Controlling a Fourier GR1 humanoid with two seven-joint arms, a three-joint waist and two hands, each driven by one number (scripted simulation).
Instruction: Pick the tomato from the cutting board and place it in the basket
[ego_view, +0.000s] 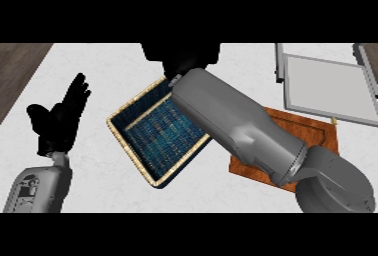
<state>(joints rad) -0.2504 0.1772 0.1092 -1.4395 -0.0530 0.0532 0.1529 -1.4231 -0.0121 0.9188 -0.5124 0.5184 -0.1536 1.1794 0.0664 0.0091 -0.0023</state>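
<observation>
Black against the pale counter (96, 60), the left hand (59, 117) rested open near the left edge, fingers straight and pointing up. Beside it lay the blue-lined basket (159, 132) with its tan rim, crossed by the grey right forearm (236, 125). The right hand (181, 57) hung at the basket's far end, and I could not tell whether it gripped anything. Right of the basket, the wooden cutting board (317, 130) lay partly under that arm; the tomato was nowhere in sight.

Right forearm (236, 125) hides part of basket (159, 132) and cutting board (321, 132); right hand (184, 55) cropped above.
</observation>
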